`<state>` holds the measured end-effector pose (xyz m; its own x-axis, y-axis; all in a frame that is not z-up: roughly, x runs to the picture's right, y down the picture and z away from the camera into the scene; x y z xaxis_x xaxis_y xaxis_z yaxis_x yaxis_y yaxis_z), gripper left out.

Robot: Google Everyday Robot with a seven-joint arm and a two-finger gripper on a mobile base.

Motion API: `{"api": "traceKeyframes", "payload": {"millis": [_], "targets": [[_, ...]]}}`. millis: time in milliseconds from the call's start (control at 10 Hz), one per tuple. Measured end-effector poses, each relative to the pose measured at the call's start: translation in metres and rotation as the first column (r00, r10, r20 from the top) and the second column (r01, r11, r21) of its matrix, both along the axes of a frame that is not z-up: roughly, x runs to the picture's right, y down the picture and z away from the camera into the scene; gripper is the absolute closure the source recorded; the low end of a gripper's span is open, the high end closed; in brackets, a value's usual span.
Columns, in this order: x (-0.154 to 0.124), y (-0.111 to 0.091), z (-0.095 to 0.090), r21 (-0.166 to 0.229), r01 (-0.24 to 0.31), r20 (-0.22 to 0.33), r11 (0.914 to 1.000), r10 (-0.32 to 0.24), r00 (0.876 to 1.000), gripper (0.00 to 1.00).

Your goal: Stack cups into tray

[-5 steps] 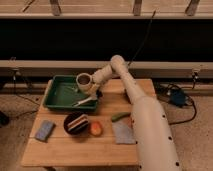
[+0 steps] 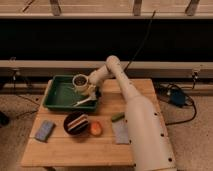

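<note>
One cream-beige cup (image 2: 80, 81) with a dark inside hangs over the right part of the dark green tray (image 2: 56, 96). My gripper (image 2: 88, 87) is at the end of the white arm, shut on the cup's right side, holding it just above the tray floor. A white utensil-like piece (image 2: 86, 101) lies in the tray's front right corner below the cup. No other cup is in view.
The tray stands at the back left of a wooden table (image 2: 65, 150). In front of it are a black bowl with striped contents (image 2: 76, 122), an orange object (image 2: 95, 129), a small green object (image 2: 117, 116), a blue sponge (image 2: 45, 130) and a grey cloth (image 2: 121, 132). My arm crosses the table's right half.
The gripper with the cup has moved slightly left and down, further over the tray. Nothing else has moved.
</note>
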<state>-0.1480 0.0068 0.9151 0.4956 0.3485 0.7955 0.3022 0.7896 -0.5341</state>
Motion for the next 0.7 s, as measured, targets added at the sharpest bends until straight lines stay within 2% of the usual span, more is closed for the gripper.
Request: {"api": "traceKeyframes", "payload": {"millis": [300,700], "targets": [[-0.026,0.007,0.002,-0.008,0.027,0.016,0.9996,-0.027,1.0,1.0],[-0.041,0.016,-0.001,-0.017,0.056,0.028,0.9983,-0.055,0.998,1.0]]}}
